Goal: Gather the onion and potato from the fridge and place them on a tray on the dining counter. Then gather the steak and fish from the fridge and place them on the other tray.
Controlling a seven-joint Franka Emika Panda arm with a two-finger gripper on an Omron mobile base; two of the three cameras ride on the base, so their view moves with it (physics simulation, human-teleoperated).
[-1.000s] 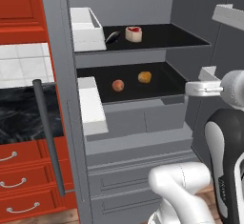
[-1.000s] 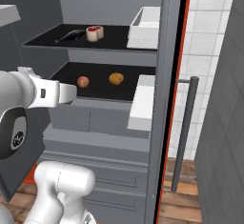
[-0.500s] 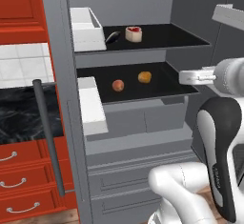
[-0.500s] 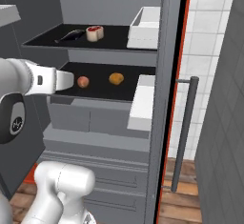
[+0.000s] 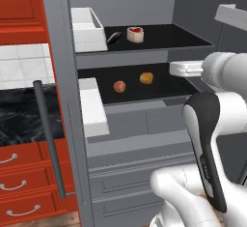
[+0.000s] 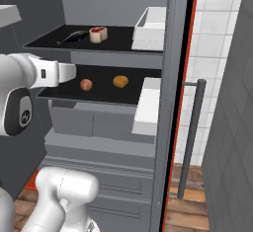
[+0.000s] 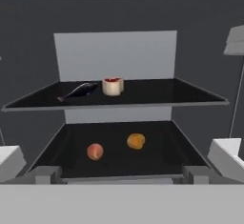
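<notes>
The fridge point(image 5: 159, 120) stands open. On its lower black shelf lie a reddish round onion point(image 5: 119, 86) point(image 6: 86, 84) point(image 7: 95, 151) and an orange-brown potato point(image 5: 146, 78) point(image 6: 120, 81) point(image 7: 136, 141). The upper shelf holds a dark fish point(image 5: 114, 37) point(image 6: 74, 36) point(image 7: 78, 91) beside a red-topped steak point(image 5: 135, 34) point(image 6: 98, 34) point(image 7: 113, 86). My gripper point(image 5: 174, 68) point(image 6: 73, 72) point(image 7: 121, 175) hovers open at the lower shelf's front edge, well above it and short of the onion and potato, holding nothing. The tray and dining counter are out of view.
White door bins point(image 5: 88, 28) point(image 5: 94, 107) point(image 6: 150, 26) hang on the open doors either side. A long grey bar handle point(image 5: 48, 139) point(image 6: 190, 137) runs down each door. Red cabinets and drawers point(image 5: 19, 187) flank a black countertop point(image 5: 19, 120) on the left.
My arm has carried the open gripper mostly up, above the lower shelf and toward the upper one's height. The food on both shelves has not moved.
</notes>
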